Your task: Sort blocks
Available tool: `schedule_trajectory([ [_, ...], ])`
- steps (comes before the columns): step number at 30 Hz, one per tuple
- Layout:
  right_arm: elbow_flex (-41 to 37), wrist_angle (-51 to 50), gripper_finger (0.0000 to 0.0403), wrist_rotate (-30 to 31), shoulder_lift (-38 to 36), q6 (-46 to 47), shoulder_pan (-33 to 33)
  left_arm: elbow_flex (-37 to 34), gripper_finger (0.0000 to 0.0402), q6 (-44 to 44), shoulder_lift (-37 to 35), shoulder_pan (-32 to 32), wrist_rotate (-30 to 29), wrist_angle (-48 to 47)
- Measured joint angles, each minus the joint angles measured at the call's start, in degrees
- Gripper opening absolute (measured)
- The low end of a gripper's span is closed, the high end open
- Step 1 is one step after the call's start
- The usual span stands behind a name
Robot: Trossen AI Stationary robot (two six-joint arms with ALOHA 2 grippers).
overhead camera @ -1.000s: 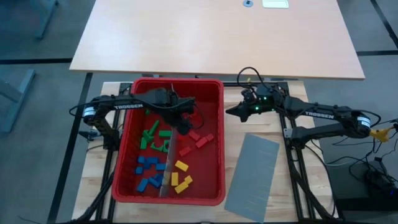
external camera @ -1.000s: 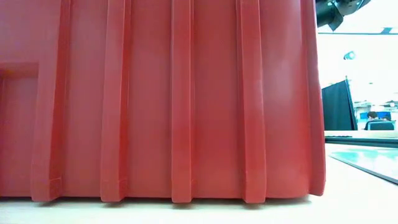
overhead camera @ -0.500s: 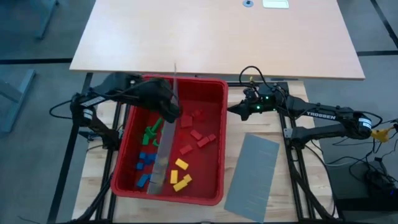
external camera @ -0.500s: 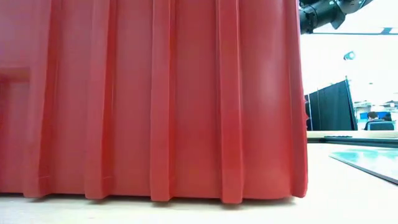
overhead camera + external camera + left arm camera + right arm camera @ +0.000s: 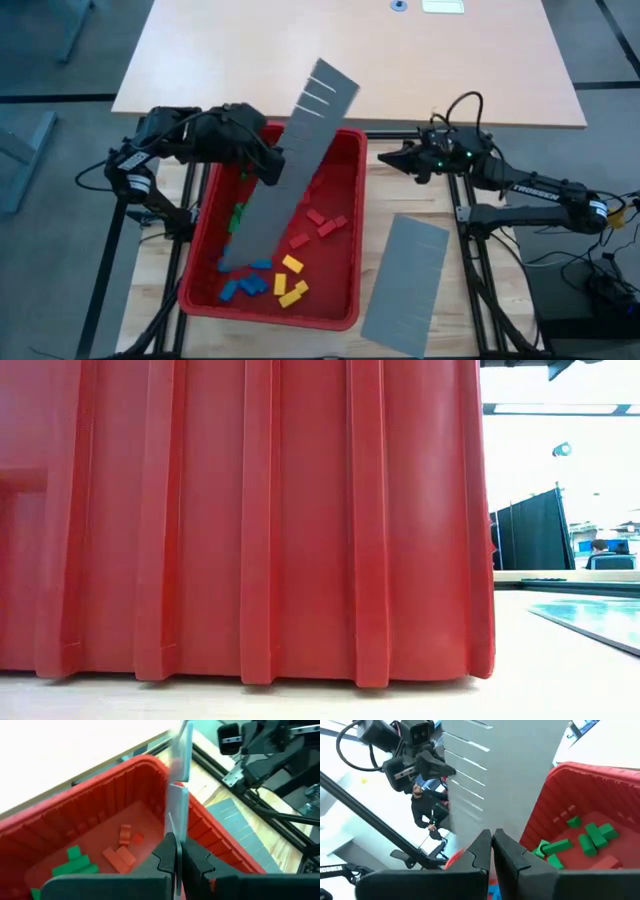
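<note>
A red bin (image 5: 345, 230) holds the blocks in heaps: green (image 5: 238, 214), red (image 5: 320, 220), blue (image 5: 246, 286) and yellow (image 5: 291, 284). A long grey slotted panel (image 5: 290, 170) slants up out of the bin, its slotted end (image 5: 330, 88) high over the far rim. My left gripper (image 5: 270, 168) is shut on it. My right gripper (image 5: 385, 158) hovers shut off the bin's far right corner, clear of the panel (image 5: 505, 780). The low view shows mostly the bin's outer wall (image 5: 250, 520). My left gripper pinches the panel's long left edge (image 5: 176, 837) between its two fingers, about halfway along it. The fingers come from the table's left, across the panel. The panel stands tilted, with its lower end (image 5: 228, 262) down in the bin by the blue blocks.
A second grey slotted panel (image 5: 405, 285) lies flat on the table to the right of the bin. A large pale tabletop (image 5: 350, 55) lies beyond the far edge. A person (image 5: 427, 805) shows in the room behind.
My left gripper has risen and drawn back toward the table's left and far edges with the panel. The panel stood on edge along the bin; now it is turned broadside and tipped, its slotted end raised past the far rim. The bin slid slightly left. My right gripper withdrew toward the far right.
</note>
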Motion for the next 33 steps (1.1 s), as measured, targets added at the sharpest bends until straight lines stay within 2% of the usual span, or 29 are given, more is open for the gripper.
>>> schedule_trajectory([
  [4, 0.00, -0.02, 0.0022, 0.36, -0.76, -0.04, 0.02, 0.46, 0.0000, 2.52, 0.04, 0.04, -0.34, 3.47],
  [10, 0.00, 1.97, 0.0102, 0.39, 0.80, 0.02, 0.15, 0.50, 0.0000, 7.77, -0.02, 0.06, 0.43, 13.24],
  [17, 0.00, 12.64, 0.0182, 1.13, 4.20, -0.42, 0.11, 0.50, 0.0000, 9.17, -0.07, 0.06, 2.51, 18.24],
  [22, 0.02, 16.68, 0.0200, 3.69, 6.61, -2.17, 0.11, 0.50, 0.0000, 8.94, -0.09, 0.08, 2.51, 20.39],
  [33, 0.02, 28.88, 0.0198, 3.87, 13.26, -0.03, 0.02, 0.48, 0.0000, 9.75, 0.00, 0.30, 2.81, 23.76],
])
